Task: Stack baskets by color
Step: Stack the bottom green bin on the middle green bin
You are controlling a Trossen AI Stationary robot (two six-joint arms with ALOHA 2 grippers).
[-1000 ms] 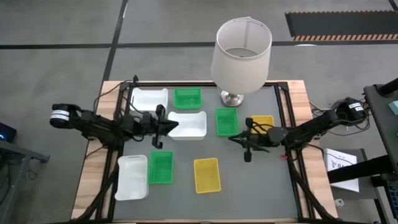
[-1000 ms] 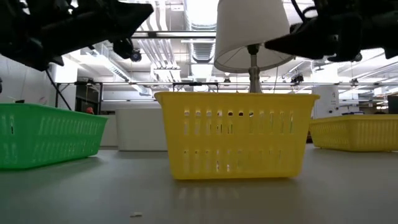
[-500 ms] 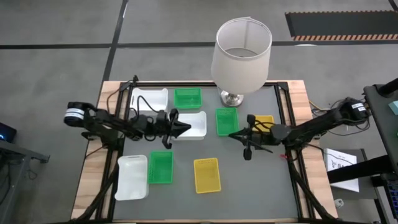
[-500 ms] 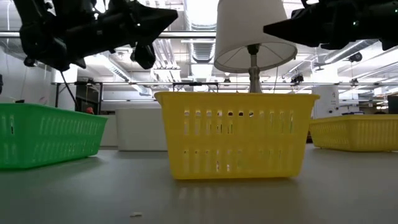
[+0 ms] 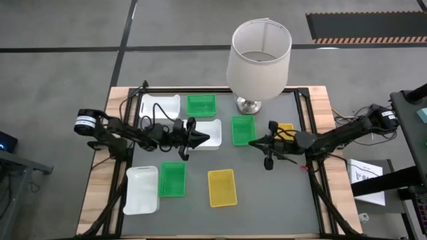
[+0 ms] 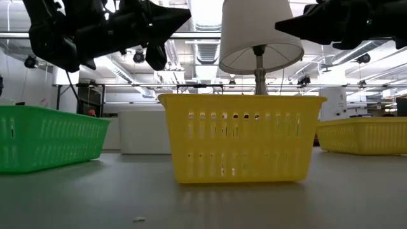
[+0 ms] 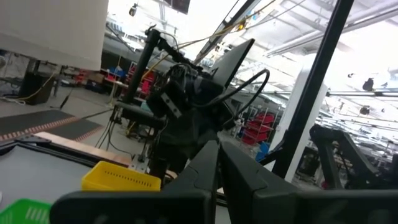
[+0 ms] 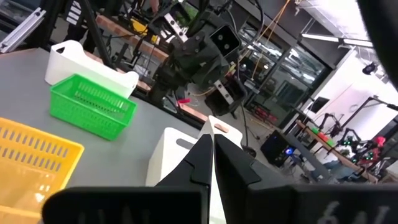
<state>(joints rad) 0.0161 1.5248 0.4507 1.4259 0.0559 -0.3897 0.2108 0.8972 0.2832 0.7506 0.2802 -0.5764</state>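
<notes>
Yellow basket point(image 5: 283, 128) half hidden under right arm (high view)

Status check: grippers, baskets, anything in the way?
Left gripper shut, empty, over middle white basket. Right gripper shut, empty, by middle green basket. No baskets stacked yet. Lamp stands at the back, among them.

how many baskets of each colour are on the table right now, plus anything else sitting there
white baskets: 3
green baskets: 3
yellow baskets: 2 in sight
lamp: 1
total: 9 things, 8 of them baskets
</notes>
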